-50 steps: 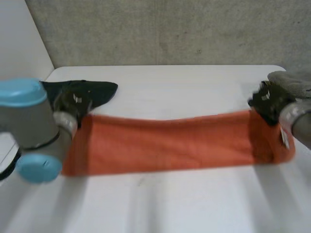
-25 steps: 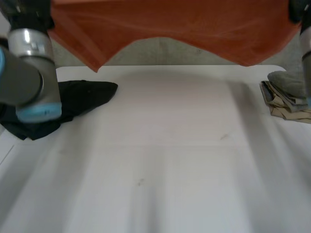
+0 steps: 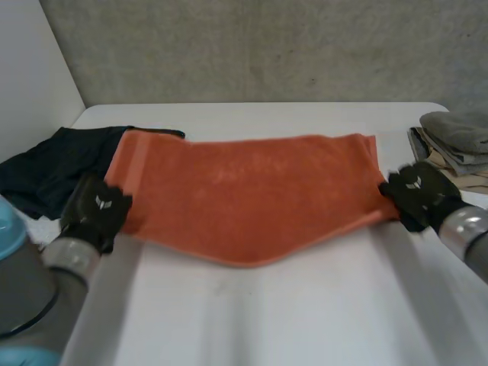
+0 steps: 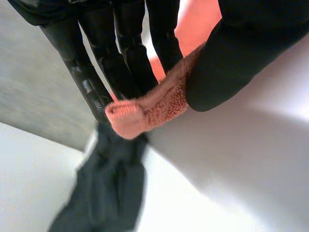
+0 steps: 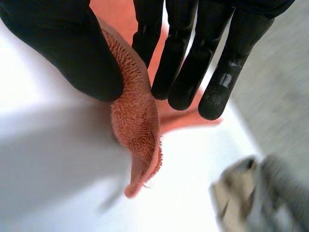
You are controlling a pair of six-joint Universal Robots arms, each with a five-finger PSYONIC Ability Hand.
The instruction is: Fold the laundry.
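Two hands held the orange towel [image 3: 244, 194] by its two near corners as it lay spread across the middle of the white table [image 3: 267, 320]. Its far edge ran straight, well short of the table's far edge, while its near edge sagged in a curve toward the near edge. The left hand [image 3: 95, 210] pinched its corner between thumb and fingers [image 4: 125, 53] near the table's left edge. The right hand [image 3: 419, 194] pinched the opposite corner against its fingers [image 5: 188, 58] near the right edge. A black garment [image 3: 53, 164] lay at the far-left corner, with the towel's corner on or just against it; I could not tell which. A folded stack [image 3: 454, 145] sat at the right edge.

I judged this the laying-out step, with no fold made yet. The next move seemed to call for drawing the corners apart to straighten the sagging edge. Both corners could then be carried together to the far edge, kept level so the halves would meet.

Half a second before, the towel had hung high above the table between raised arms. It had since come down, and both hands had dropped to a little above the table. A second before, it had lain as a narrower band.
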